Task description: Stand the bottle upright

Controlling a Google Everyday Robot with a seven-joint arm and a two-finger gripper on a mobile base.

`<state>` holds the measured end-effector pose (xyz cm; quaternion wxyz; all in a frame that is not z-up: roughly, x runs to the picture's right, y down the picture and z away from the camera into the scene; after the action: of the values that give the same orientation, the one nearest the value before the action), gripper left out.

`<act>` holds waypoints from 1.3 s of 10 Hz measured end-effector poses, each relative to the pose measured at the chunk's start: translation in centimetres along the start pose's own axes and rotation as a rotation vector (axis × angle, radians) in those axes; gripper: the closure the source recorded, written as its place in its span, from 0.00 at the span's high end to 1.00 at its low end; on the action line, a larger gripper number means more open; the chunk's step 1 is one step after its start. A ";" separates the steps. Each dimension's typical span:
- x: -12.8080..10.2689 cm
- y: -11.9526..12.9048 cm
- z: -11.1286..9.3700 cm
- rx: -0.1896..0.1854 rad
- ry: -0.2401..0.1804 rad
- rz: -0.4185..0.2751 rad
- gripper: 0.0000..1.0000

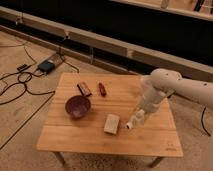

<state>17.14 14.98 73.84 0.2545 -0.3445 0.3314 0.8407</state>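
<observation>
- A dark purple bowl (pixel 78 106) sits on the left part of the wooden table (pixel 65 140), well apart from the work.
- Behind it lie a dark brown bar-shaped packet (pixel 84 89) and, just to its right, a slim red object (pixel 102 89); both are near the table's far edge and out of the way.
- A flat white block (pixel 112 123) lies near the table's middle, just to the left of the bottle.
- The bottle (pixel 133 121) is right of the table's centre, tilted rather than upright. Its white end points down-left toward the block and its body rises up-right into the arm, so the long axis runs diagonally, roughly in line with the forearm.
- The gripper (pixel 138 116) is at the bottle's upper, right-hand end, directly above and behind it. It appears to be at or around the bottle, but how far the gripper is spread, or whether it has a grip, cannot be told here.
- The white arm (pixel 160 87) reaches in from the right edge and bends down toward the table.
- Judgement: righting the bottle means swinging its upper end up over the lower end near the block, so the block's closeness on the left is the thing to watch.
</observation>
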 end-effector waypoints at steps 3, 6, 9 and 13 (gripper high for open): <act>-0.1 1.3 -0.9 -0.066 0.160 -0.035 0.00; -0.8 1.9 -1.3 -0.119 0.294 0.007 0.00; -2.1 2.0 -1.7 -0.160 0.378 0.099 0.00; -3.3 2.1 -1.9 -0.202 0.433 0.164 0.00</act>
<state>18.59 11.60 76.08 0.0728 -0.5123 0.3192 0.7940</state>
